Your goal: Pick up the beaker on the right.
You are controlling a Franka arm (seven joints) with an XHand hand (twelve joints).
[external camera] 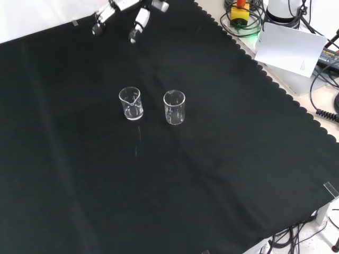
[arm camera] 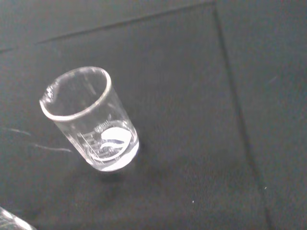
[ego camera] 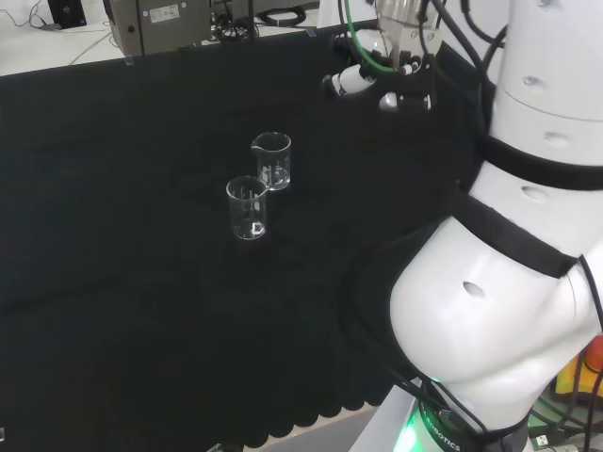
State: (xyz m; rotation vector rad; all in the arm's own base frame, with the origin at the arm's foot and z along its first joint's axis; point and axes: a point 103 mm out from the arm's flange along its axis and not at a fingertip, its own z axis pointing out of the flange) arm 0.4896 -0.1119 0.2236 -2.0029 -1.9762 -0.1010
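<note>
Two clear glass beakers stand upright and empty near the middle of the black cloth. In the front view they are side by side, one on the left and one on the right. In the head view one beaker is farther off and the other nearer. The hand hovers above the cloth to the right of both in the head view. In the front view the hand enters at the top, well apart from the beakers, fingers relaxed and holding nothing. The wrist view shows one beaker close up.
The cloth's scalloped edge runs along the right of the front view, with a white sheet, cables and a yellow and red button box beyond it. A grey box stands past the far edge in the head view.
</note>
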